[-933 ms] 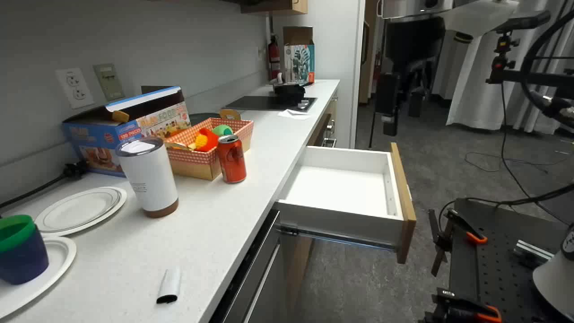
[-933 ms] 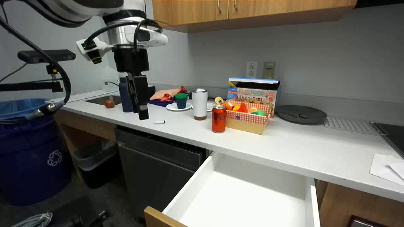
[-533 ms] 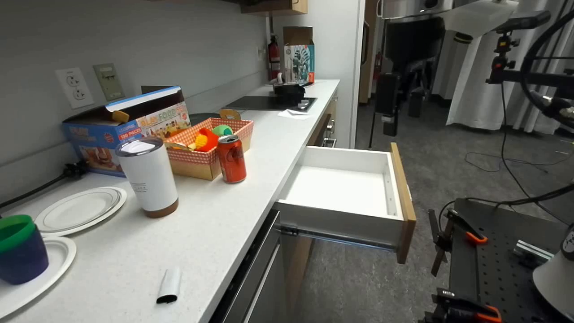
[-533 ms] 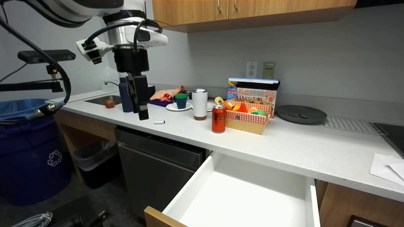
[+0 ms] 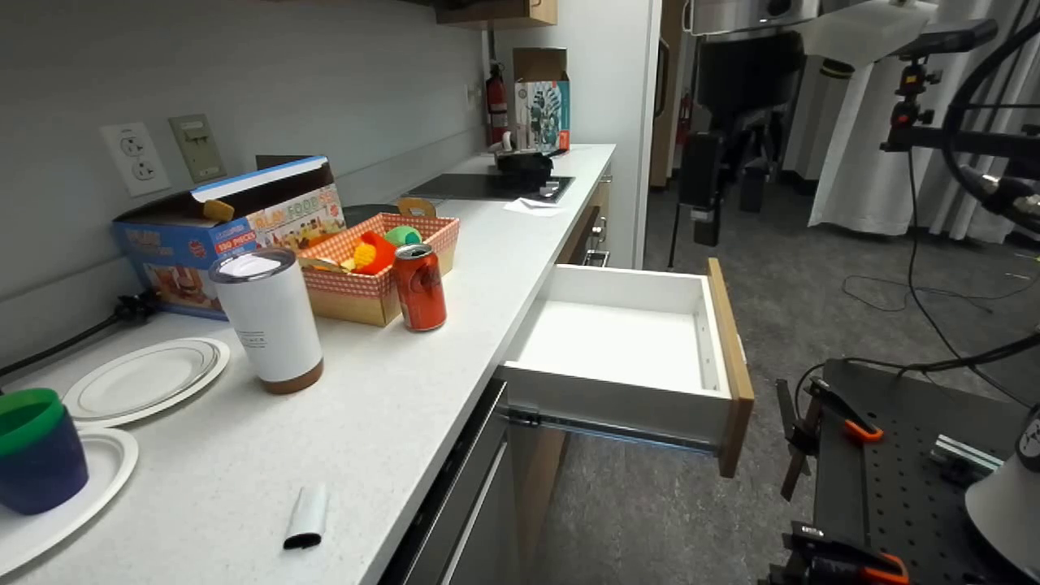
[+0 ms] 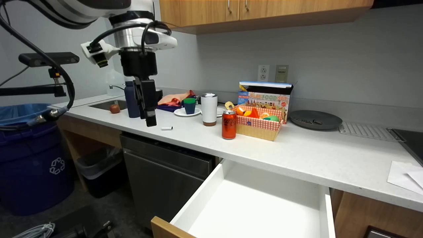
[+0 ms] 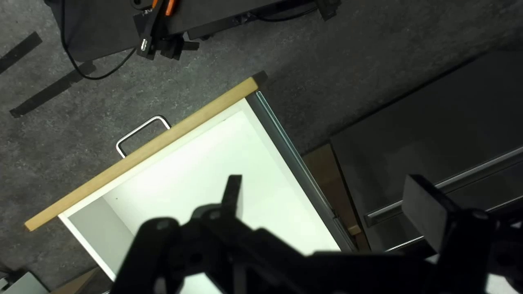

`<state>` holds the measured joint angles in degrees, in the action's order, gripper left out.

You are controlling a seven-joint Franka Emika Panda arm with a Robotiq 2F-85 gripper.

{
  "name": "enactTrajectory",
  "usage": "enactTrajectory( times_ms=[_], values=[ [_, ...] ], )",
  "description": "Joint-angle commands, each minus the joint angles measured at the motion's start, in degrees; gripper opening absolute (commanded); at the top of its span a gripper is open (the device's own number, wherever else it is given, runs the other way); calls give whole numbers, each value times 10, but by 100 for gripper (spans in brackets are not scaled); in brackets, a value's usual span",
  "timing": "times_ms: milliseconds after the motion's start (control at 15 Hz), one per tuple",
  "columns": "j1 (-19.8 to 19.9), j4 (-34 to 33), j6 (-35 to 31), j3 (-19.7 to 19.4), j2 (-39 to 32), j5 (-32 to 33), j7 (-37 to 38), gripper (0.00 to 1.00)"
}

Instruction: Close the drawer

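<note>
The drawer is pulled out from under the counter, with a white inside and light-wood front panel. It shows in both exterior views (image 5: pixel 617 345) (image 6: pixel 264 205) and in the wrist view (image 7: pixel 184 175). Its front panel (image 7: pixel 141 155) carries a metal bar handle (image 7: pixel 138 130) on the outer face. No contents show inside. My gripper is open, with nothing between its fingers; it hangs in the air in both exterior views (image 5: pixel 729 215) (image 6: pixel 152 110). In the wrist view the fingers (image 7: pixel 325 190) stand apart over the drawer's side and the dark dishwasher, touching neither.
The counter (image 6: pixel 314 155) holds a red can (image 6: pixel 229 124), a basket of play food (image 6: pixel 256 129) and a white tumbler (image 6: pixel 209 109) above the drawer. A dark dishwasher (image 6: pixel 165 172) is beside it. A black robot table (image 5: pixel 894 455) with clamps stands across from the drawer front.
My arm and gripper have shifted very slightly, a little to the right in one view. The gripper stays clear of the drawer. The drawer has not moved.
</note>
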<state>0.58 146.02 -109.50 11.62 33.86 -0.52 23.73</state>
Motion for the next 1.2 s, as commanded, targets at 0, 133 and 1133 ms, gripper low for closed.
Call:
enactTrajectory(
  times_ms=[0,133,1133],
  values=[
    [12,-20,7,-44,-18,-4,-24,100],
    [20,-23,21,-77,-10,-8,-44,100],
    [77,67,-141,-112,-77,-12,48,100]
  ],
)
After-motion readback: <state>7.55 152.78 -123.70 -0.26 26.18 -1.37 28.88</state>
